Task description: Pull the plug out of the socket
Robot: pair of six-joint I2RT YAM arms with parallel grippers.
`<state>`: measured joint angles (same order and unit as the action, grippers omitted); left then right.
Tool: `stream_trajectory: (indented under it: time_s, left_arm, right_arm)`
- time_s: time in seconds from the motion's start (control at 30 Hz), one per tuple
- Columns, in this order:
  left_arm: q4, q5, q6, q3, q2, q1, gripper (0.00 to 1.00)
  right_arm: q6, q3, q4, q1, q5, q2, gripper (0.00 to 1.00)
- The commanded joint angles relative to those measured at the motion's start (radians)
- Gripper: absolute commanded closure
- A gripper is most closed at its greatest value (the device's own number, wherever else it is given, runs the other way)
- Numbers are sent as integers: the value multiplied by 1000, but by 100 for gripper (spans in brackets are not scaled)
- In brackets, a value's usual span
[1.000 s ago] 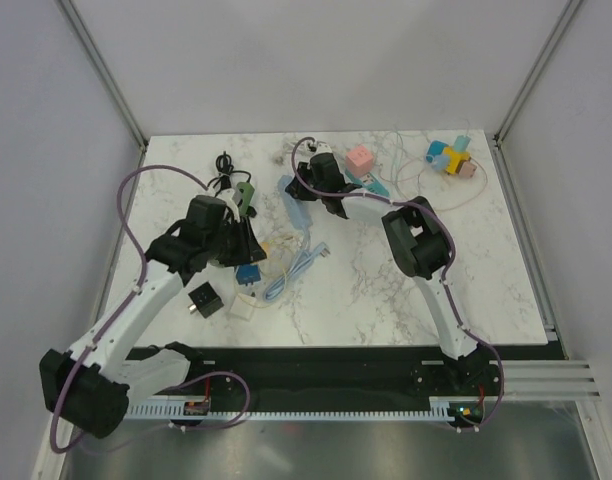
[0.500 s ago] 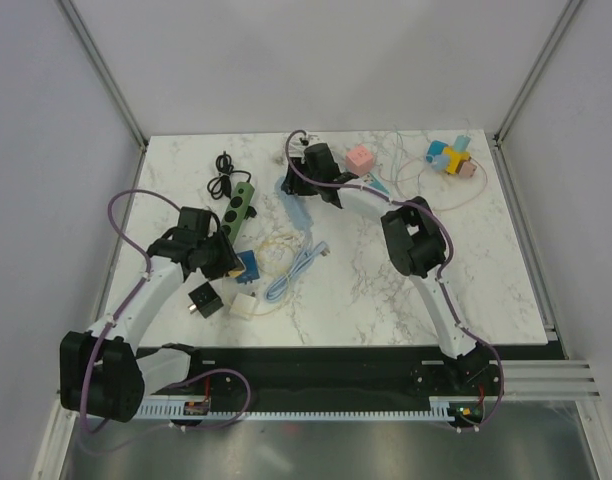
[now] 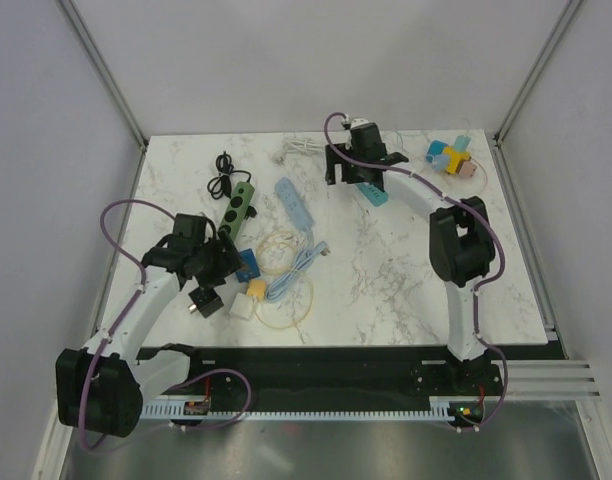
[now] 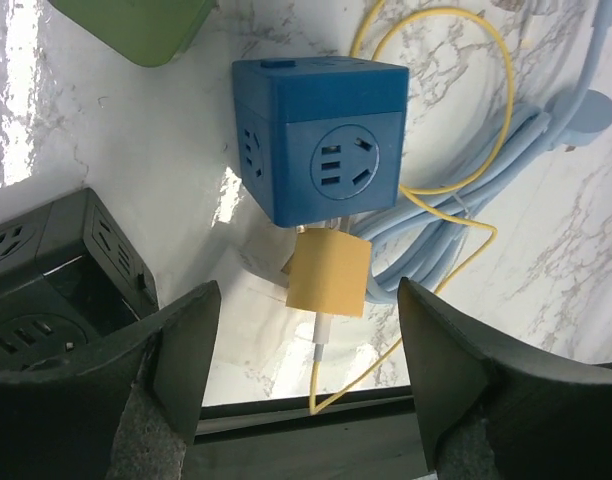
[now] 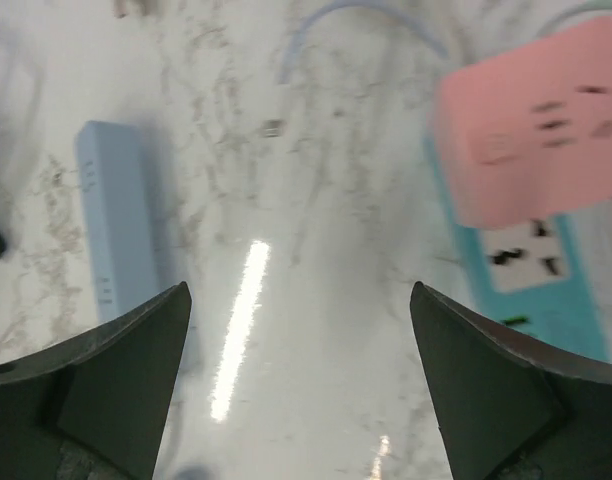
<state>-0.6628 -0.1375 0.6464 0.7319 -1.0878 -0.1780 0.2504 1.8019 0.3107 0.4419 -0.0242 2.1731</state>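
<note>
In the left wrist view the blue cube socket lies on the marble. The yellow plug with its thin yellow cable rests against the cube's lower face; whether its prongs are in I cannot tell. From above, the plug sits just in front of the blue cube. My left gripper is open, one finger on each side of the plug and apart from it; from above the left gripper is left of the cube. My right gripper is open over bare marble at the back of the table.
A green power strip, a black cube socket and a white cube surround the left gripper. A light blue strip and its coiled cable lie mid-table. A pink socket lies on a teal strip; coloured blocks lie back right.
Both grippers have opened. The left arm drew back toward the near edge, and the yellow cable now spreads forward. The right arm swung right, away from the light blue strip.
</note>
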Motion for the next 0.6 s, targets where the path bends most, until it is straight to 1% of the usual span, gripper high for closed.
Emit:
stream_trajectory:
  time_s: [0.0, 0.1, 0.23, 0.33, 0.43, 0.47, 0.57]
  left_arm:
    - [-15, -48, -25, 73, 57, 5, 23]
    - [-8, -129, -74, 107, 106, 5, 25]
    - [8, -188, -110, 133, 161, 5, 26]
    - [17, -232, -119, 135, 186, 3, 27]
    - [23, -263, -119, 127, 190, 3, 28]
    - [26, -270, -119, 126, 187, 3, 28]
    - [26, -289, -122, 116, 180, 3, 30]
  right_arm:
    - [-102, -91, 16, -77, 98, -99, 2]
    - [-129, -119, 27, -153, 63, -85, 2]
    - [-178, -116, 27, -189, 30, -55, 4]
    - [-200, -79, 31, -200, 27, -12, 6]
    - [-217, -47, 34, -200, -17, 25, 10]
    - [-220, -39, 41, -200, -25, 34, 14]
    - [-223, -33, 39, -200, -26, 53, 19]
